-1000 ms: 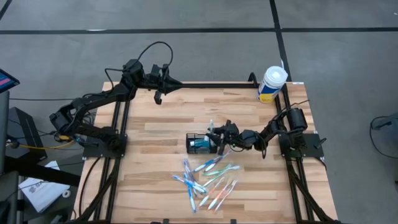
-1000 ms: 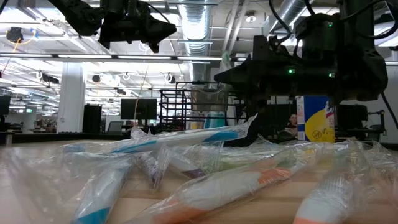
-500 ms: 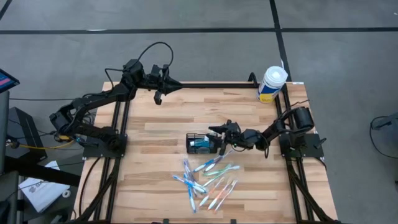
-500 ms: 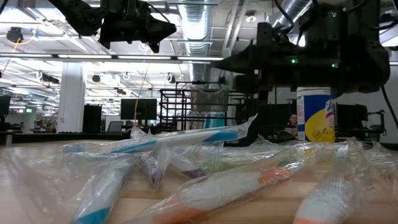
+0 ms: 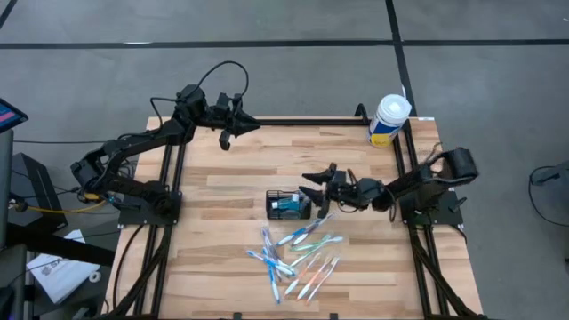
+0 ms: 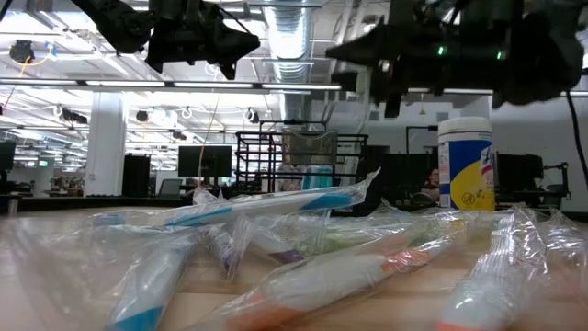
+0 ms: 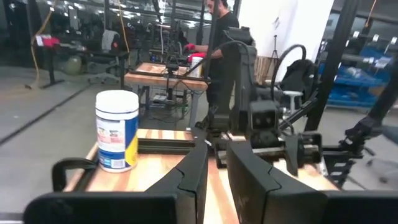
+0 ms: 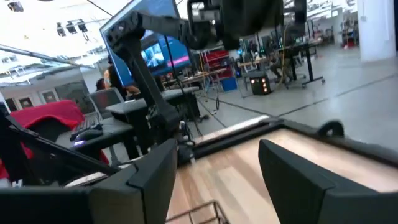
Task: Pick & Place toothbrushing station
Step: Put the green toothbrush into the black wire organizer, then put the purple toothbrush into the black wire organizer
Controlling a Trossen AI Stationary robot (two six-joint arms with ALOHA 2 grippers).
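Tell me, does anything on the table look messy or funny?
Yes. The wrapped toothbrushes lie scattered in a loose, crisscrossed heap on the table instead of standing in the black wire-mesh caddy, which holds only something teal. Nothing looks spilled or broken.

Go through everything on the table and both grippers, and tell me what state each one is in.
Wire-mesh caddy: upright mid-table, teal item inside.
Wrapped toothbrushes: lying loose in a pile, not in the caddy.
White tub: upright at the far right corner, lid on.
Right gripper: open, empty, above the caddy's right end.
Left gripper: nearly closed, empty, waiting at the far left edge.
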